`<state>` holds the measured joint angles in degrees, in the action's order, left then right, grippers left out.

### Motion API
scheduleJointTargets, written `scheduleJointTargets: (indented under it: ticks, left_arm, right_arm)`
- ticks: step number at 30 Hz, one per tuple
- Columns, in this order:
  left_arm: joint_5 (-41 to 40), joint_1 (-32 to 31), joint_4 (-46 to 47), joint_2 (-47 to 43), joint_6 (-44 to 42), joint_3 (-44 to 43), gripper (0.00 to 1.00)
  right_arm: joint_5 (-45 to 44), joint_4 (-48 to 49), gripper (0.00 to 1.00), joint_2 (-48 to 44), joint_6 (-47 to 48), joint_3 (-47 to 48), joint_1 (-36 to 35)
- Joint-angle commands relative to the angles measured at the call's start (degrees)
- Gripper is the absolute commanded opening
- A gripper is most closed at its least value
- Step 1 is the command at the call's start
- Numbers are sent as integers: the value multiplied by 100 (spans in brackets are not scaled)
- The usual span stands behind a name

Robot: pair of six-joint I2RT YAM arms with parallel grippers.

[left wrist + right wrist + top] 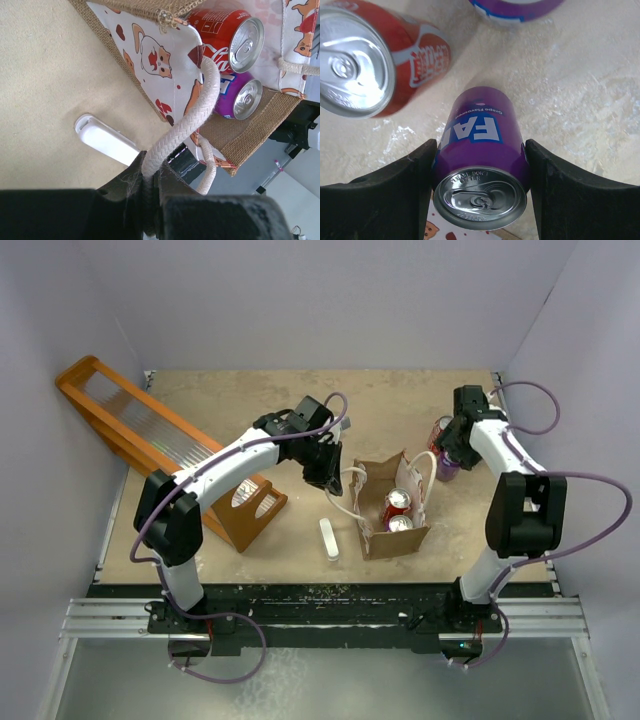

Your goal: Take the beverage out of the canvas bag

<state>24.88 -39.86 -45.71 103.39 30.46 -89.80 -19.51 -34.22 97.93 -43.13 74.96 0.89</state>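
- Bag (385,542): 2 cans inside, red can (225,32) and purple can (240,97).
- Left gripper (150,187) clamped on handle (197,112).
- Right gripper (480,167) closed around grape can (480,135); 2 more outside: cola can (415,55) at 10 o'clock, spare purple (515,9) at 12.

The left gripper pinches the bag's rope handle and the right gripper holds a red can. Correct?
No. The right wrist view shows the right gripper holding a purple can; the red can is beside it. The left gripper pinches the rope handle.
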Motion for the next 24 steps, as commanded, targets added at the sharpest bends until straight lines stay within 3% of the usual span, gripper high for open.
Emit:
scheduleJointTargets:
  ticks: [1,12,17,24]
  left_arm:
    - [-115,38,-2,65,-35,-306,0]
    - [-98,35,-93,153,-161,-450,0]
    - [-94,31,-150,149,-230,-456,0]
    - [-70,34,-190,97,-333,-449,0]
  right_arm:
    - [182,191,0,66,-67,543,89]
    - [231,257,0,296,-98,480,210]
    - [342,345,17,274,-52,356,219]
    - [539,350,58,13,40,402,219]
